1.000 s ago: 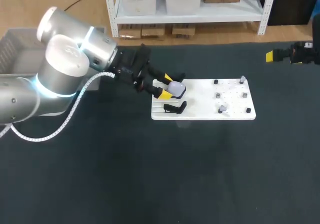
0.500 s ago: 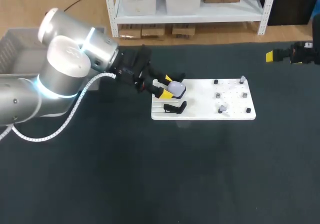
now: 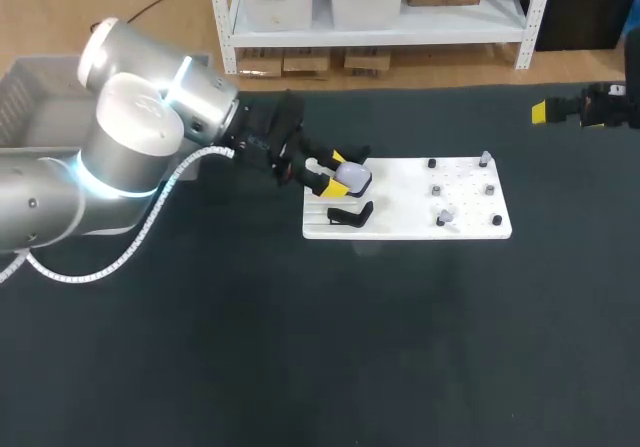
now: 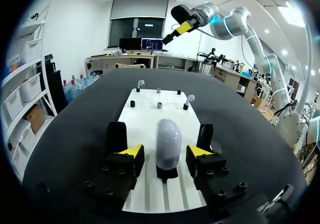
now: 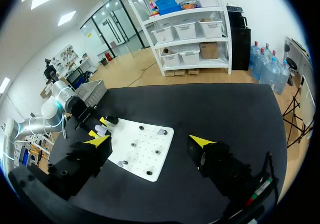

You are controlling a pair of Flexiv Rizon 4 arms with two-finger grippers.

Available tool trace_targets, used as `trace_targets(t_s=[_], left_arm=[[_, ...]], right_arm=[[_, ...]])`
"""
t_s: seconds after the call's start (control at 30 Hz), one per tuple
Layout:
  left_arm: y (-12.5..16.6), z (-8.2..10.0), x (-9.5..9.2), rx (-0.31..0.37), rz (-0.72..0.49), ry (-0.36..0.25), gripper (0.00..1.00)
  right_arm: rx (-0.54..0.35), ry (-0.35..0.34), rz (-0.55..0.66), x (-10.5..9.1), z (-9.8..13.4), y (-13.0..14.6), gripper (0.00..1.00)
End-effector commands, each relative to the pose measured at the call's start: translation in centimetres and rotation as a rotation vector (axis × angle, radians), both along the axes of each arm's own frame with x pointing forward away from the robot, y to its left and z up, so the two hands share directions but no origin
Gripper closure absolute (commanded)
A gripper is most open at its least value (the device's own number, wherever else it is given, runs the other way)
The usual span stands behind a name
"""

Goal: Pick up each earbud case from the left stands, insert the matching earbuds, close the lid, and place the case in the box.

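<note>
Change: left arm (image 3: 140,137) has edged a touch toward the white board (image 3: 400,225); the case and the board lie where they were.
Box (image 3: 25,92): grey, at the far left. It is cut off by the head view's edge and partly hidden behind the left arm, and its inside cannot be made out.
Left gripper (image 3: 328,165): at the board's left end, fingers spread. One finger stands on each side of the earbud case, with a gap on both sides in the left wrist view, so neither touches it.
Earbud case (image 4: 168,143): pale and rounded, upright on a black stand on the board's left end; its foot is hidden in the stand.
Second stand (image 3: 350,213): black, just beside the case; it carries nothing.
Earbuds (image 3: 445,215): small pale pieces among the pegs on the board's right half, too small to tell how they sit.
Right gripper (image 5: 150,143): over the table's far right corner, well apart from the board. Its fingers are wide apart around nothing, and in the head view it is cut off at the edge.
</note>
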State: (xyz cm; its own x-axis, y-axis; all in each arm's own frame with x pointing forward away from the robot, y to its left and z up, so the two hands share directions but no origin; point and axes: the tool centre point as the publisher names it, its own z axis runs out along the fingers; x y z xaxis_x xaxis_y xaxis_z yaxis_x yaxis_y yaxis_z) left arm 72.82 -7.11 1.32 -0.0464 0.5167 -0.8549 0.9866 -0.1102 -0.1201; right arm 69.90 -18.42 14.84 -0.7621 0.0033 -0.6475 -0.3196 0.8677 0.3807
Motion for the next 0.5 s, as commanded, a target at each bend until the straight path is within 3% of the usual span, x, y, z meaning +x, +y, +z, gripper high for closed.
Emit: trace_targets(t_s=[0.03,0.33,0.5], left_arm=[[-0.12,-0.07,-0.18,0.000,0.000,-0.003,0.48],[-0.36,-0.16,-0.36,0.004,-0.001,-0.008,0.55],[-0.38,-0.19,-0.38,0.004,0.001,-0.012,0.79]], right_arm=[[-0.003,0.001,-0.002,-0.06,0.06,0.04,0.00],[-0.003,0.001,-0.002,-0.06,0.06,0.04,0.00],[-0.003,0.001,-0.002,-0.06,0.06,0.04,0.00]])
